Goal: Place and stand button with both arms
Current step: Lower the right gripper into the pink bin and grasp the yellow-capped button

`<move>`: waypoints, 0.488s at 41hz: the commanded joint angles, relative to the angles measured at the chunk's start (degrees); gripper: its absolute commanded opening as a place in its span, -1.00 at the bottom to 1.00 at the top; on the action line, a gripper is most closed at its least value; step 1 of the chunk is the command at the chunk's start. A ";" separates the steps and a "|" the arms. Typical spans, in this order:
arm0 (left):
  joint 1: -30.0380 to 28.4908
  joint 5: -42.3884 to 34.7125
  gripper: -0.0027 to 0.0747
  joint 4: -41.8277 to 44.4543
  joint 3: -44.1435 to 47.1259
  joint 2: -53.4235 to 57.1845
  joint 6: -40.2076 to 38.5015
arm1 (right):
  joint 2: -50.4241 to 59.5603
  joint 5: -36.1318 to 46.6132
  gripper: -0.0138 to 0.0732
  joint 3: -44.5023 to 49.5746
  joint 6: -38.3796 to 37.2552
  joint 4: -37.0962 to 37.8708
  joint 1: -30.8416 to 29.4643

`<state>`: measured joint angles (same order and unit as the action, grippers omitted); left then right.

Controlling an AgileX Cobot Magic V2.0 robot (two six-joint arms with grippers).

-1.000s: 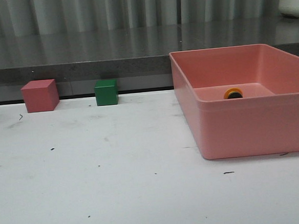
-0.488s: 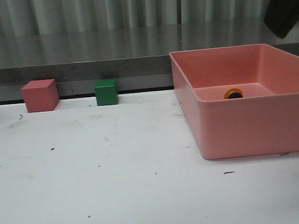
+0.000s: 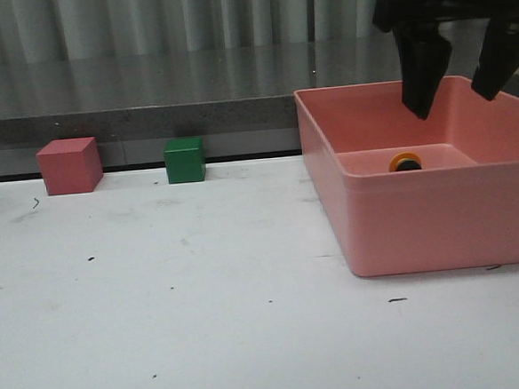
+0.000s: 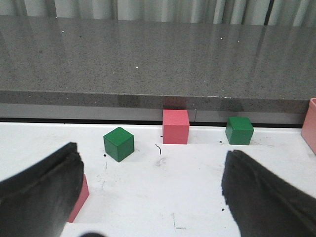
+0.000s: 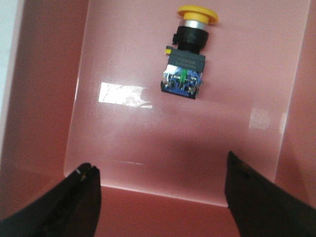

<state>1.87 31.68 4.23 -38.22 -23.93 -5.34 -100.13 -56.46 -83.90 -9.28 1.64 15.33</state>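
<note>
Lying on its side on the floor of the pink bin [image 3: 422, 228], the button [image 5: 188, 54] needs lifting out before I can stand it, which I take to be why my right gripper [image 3: 456, 101] hangs directly over the bin with its jaws spread wide and nothing between them. In the right wrist view the button sits clear of the walls, its yellow mushroom cap pointing toward the bin's far end, a silver collar and black body behind it, and the bluish clear contact block with a green strip nearest my fingers [image 5: 84, 197]. From the front only the orange-yellow cap and a bit of black show over the bin's near wall, toward the back of the bin. I judge the open span of the jaws ample for the black body, and the bare floor around the part leaves room for a finger on either side; the rounded cap could roll if nudged, so the squarer block or body looks the safer place to pinch. My left gripper [image 4: 153, 197] is also wide open and empty, held high over the white table [image 3: 206, 323], facing the red cube [image 4: 176, 126] and two green cubes [image 4: 118, 143] near the grey ledge [image 4: 158, 59], well apart from the bin, presumably waiting for its share of the standing.
</note>
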 commanded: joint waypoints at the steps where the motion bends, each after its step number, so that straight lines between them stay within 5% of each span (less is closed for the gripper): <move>1: 0.25 -4.65 0.53 0.06 -2.02 -0.89 -0.40 | -1.39 0.55 0.56 -5.00 -1.86 1.12 -0.32; 20: 0.25 -4.65 0.53 0.06 -2.02 -0.89 -0.40 | -15.90 0.07 0.56 -16.93 -4.64 0.76 -4.29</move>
<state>1.87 31.68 4.23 -38.22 -23.93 -5.34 -117.52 -57.45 -97.76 -13.61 1.99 12.02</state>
